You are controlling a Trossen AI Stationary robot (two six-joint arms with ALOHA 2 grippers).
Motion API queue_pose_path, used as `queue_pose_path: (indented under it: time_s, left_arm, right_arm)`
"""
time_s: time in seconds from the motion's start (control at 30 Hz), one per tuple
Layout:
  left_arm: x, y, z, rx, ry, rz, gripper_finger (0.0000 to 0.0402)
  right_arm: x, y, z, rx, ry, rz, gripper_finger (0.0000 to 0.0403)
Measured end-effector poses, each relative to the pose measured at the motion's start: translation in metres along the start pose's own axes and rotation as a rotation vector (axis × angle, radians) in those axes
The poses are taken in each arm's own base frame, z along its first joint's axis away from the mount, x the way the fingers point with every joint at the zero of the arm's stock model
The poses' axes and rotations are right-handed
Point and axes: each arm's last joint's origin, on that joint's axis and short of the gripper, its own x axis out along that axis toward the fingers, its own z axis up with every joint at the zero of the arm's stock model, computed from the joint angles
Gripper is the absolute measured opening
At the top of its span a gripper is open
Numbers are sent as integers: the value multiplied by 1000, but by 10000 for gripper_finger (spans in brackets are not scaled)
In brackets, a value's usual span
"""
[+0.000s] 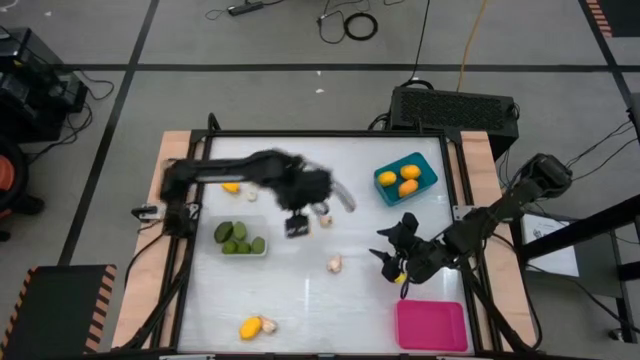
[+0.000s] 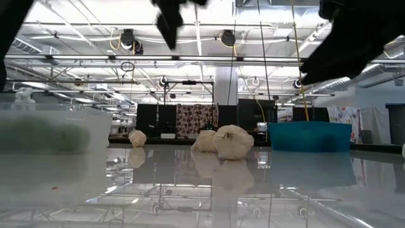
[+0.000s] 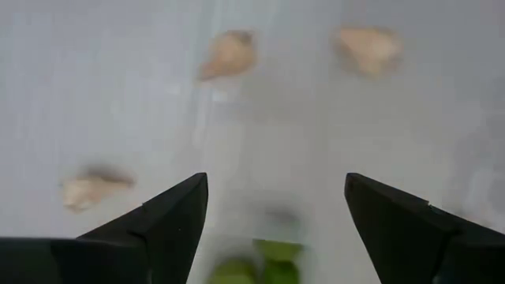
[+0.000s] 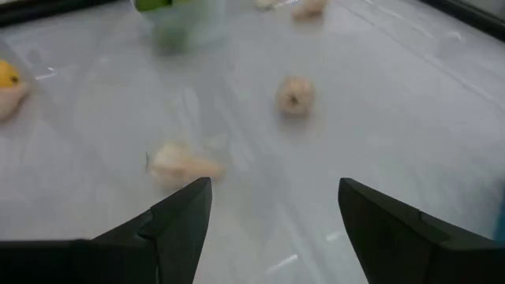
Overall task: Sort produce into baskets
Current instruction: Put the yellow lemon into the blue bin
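Pale beige lumpy garlic-like pieces are what remains loose near the arms: one [image 1: 334, 264] lies at lower centre of the high view, between the two grippers, and two more sit beside the left gripper [image 1: 296, 226], one at [image 1: 325, 219]. The right gripper [image 1: 390, 262], mid-right of the overhead frame, points toward frame left with both dark fingers spread and nothing between them; the central garlic piece lies straight off its fingertips, close, with bare white tabletop between. In the right wrist view this flatter piece sits ahead of the open fingers, a rounded beige piece farther off on one side. Its long axis lies roughly across that view; it looks elongated. The left gripper, blurred, hangs just right of the whitish clear tray [image 1: 240, 240] holding green rounded pieces; its fingers stand apart and empty, green showing below them [image 3: 260, 264] in its own wrist view. Judgement: the right arm is the nearer and better aligned for the central piece. The bright pink tray [image 1: 432, 326], bottom right, is empty and near the right arm, likely the garlic's destination. The teal-blue tray [image 1: 428, 183], upper right, holds yellow-orange rounded pieces. A yellow piece [image 1: 250, 327] with a pale piece touching it lies at bottom centre-left; another yellow piece [image 1: 231, 187] at upper left. Nothing blocks the approach.
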Motion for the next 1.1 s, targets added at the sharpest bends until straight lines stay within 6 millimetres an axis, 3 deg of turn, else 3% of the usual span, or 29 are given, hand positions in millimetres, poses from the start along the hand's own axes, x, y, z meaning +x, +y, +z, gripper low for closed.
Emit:
queue_pose_path:
  time_s: [0.13,0.27,0.37,0.5,0.6,0.7,0.9,1.1]
  left_arm:
    - [-8,-22,-45,-85,13,147,297]
    - [-4,-14,-84,-274,27,219,280]
    - [6,6,-108,-411,66,271,268]
    - [23,54,-132,-585,103,325,263]
    - [38,91,-140,-736,88,263,262]
    - [44,115,-147,-847,94,269,262]
    - [45,131,-150,-924,69,324,262]
    - [43,152,-158,-1247,55,338,262]
  right_arm:
    - [1,3,4,-14,-29,30,270]
    - [1,4,5,-6,-37,41,270]
    - [1,5,6,14,-40,46,270]
    - [1,5,6,31,-39,47,270]
    - [1,5,6,27,-39,45,270]
    - [3,2,8,-11,-30,43,270]
    - [8,-5,18,20,41,126,270]
    - [12,-10,23,-30,22,105,270]
